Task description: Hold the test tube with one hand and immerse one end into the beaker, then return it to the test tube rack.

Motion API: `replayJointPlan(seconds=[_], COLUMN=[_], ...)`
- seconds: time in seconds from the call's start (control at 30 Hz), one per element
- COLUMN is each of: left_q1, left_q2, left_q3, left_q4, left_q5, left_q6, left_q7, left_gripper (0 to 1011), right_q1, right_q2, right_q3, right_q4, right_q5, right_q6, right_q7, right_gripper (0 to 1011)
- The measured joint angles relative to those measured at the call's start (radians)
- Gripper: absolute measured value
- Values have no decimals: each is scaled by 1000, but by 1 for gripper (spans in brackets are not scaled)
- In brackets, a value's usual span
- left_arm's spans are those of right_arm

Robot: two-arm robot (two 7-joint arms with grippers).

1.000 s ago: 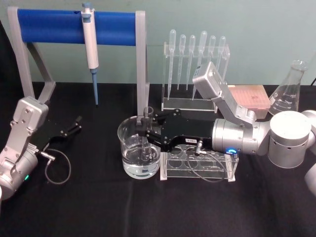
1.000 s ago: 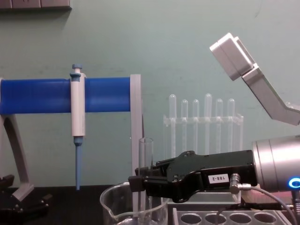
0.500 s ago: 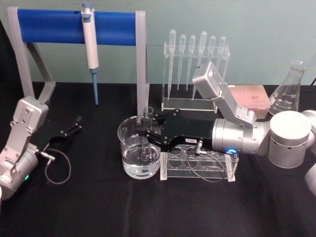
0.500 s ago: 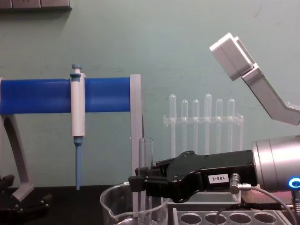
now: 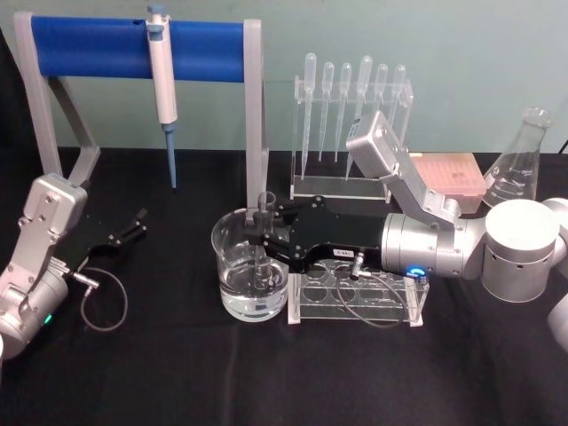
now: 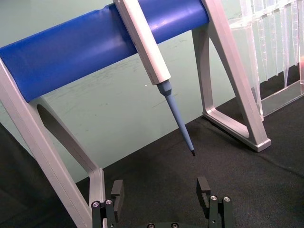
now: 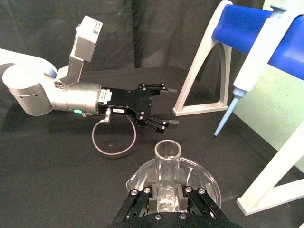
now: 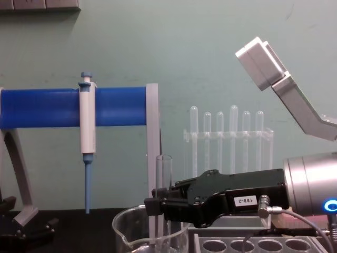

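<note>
Inside the right gripper (image 5: 259,232) stands the test tube (image 5: 264,204).

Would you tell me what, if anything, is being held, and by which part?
The right gripper grips the test tube on its upper part, below the rim.

**Setting: wet-lab bench**

Lab, no question. A pipettor (image 5: 161,67) hangs on a blue-bar stand (image 5: 89,47), and plastic pipettes (image 5: 364,89) stand upright in a clear holder (image 5: 342,186). At the right rear there's a conical flask (image 5: 517,169) with white markings and a pink box (image 5: 448,176) beside it. In front, a glass beaker (image 5: 241,266) is part-filled with clear liquid, with a test tube (image 8: 164,171) standing in it. A clear test tube rack (image 5: 390,306) sits just beside the beaker. Everything is on a black-covered tabletop (image 5: 266,373) against a plain pale green wall (image 5: 461,44).
</note>
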State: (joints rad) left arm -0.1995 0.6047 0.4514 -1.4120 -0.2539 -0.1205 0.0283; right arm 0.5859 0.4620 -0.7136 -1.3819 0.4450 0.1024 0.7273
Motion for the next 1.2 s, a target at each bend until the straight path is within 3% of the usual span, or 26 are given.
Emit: replayJointPlan(seconds=[1.2], left_q1=[0], left_q2=[0], left_q3=[0], left_q4=[0], left_q5=[0], left_q6=[0], left_q7=[0], left_gripper=[1000], right_q1=[0], right_q2=[0], right_q3=[0], right_q4=[0], right_q5=[0], right_q6=[0], right_q7=[0], right_gripper=[224])
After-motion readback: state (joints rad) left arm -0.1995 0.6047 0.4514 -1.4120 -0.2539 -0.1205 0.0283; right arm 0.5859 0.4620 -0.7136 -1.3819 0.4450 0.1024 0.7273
